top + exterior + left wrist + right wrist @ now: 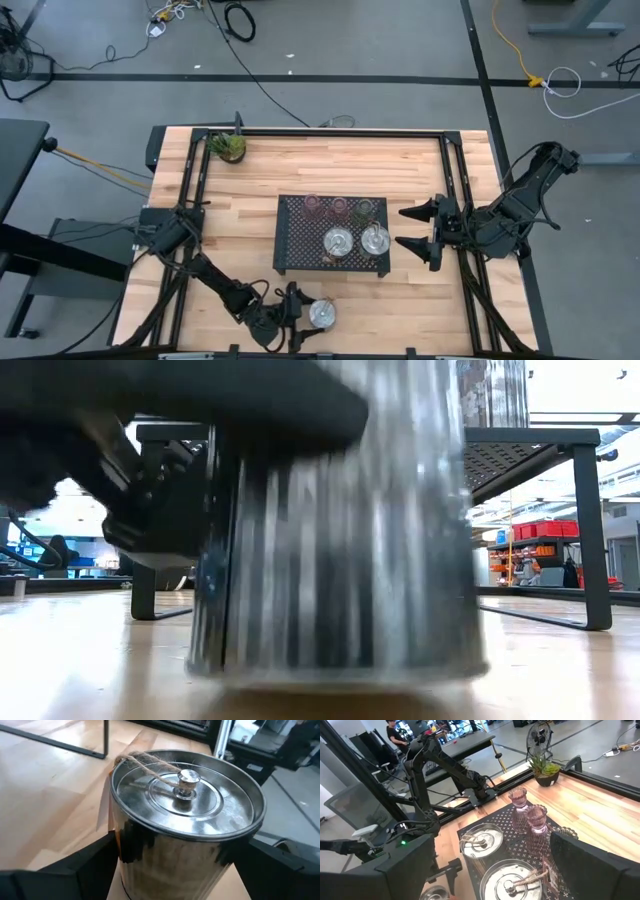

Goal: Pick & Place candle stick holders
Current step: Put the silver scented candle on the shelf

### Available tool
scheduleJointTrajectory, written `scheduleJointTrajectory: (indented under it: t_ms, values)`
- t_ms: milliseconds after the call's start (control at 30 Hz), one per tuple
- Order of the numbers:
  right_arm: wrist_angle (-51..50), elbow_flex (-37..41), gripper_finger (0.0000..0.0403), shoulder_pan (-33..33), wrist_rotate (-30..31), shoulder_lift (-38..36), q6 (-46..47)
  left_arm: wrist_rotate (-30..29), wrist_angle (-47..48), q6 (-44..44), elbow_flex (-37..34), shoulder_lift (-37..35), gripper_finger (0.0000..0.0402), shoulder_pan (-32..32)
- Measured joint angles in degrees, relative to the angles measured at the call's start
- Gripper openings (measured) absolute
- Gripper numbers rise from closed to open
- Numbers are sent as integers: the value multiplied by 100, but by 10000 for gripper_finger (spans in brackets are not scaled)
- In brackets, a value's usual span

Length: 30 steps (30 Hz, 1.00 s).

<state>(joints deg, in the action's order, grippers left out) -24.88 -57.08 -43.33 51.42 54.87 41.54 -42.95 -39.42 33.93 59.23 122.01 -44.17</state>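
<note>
1. Silver metal fills the left wrist view: 1 silver holder [185,827], a round tin-like piece with a centre knob and a loop of twine, hangs just above the tabletop [420,300] near its front edge, off the tray.
2. Its place between the 2 fingers of the left gripper [298,312] suggests a grasp under way. The fingers flank its wall on both sides, spread about as wide as the holder, and contact looks likely, though I cannot tell whether they are pressing firmly.
3. On the black perforated tray [295,250] stand 2 more silver holders [338,241] and, along its far edge, 2 pink glass holders [519,800] and 1 green glass holder [364,207]. Grouping them there reads as the place step, so the front holder is probably the last to go.
4. Beside the tray's right end hangs the right gripper [418,232], wide open and empty, apparently waiting clear.
5. Only the high view shows the whole layout. The low view is blocked by the near holder, yet shows its base just lifted off the wood. The right wrist view alone shows the glass shapes clearly.
</note>
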Motion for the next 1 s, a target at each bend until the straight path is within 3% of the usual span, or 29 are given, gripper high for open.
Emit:
scheduleJointTrajectory:
  t_ms: [167, 433, 567, 733, 1000]
  values:
    - [-2, 0, 393, 0, 0, 1, -1, -184, -11, 110, 343, 1, 349, -89]
    - [-55, 0, 393, 1, 2, 0, -58, -797, 10, -619, 1151, 1, 349, -105]
    - [-129, 0, 393, 0, -79, 0, -13, -1245, 544, -790, 1622, -1, 349, -107]
    - [-140, 0, 393, -1, -126, 1, -9, -1359, 2359, -384, 2189, -290, 349, -150]
    - [-133, 2, 393, -2, -54, 1, -2, -1612, 6262, 1761, 2716, -1337, 349, -312]
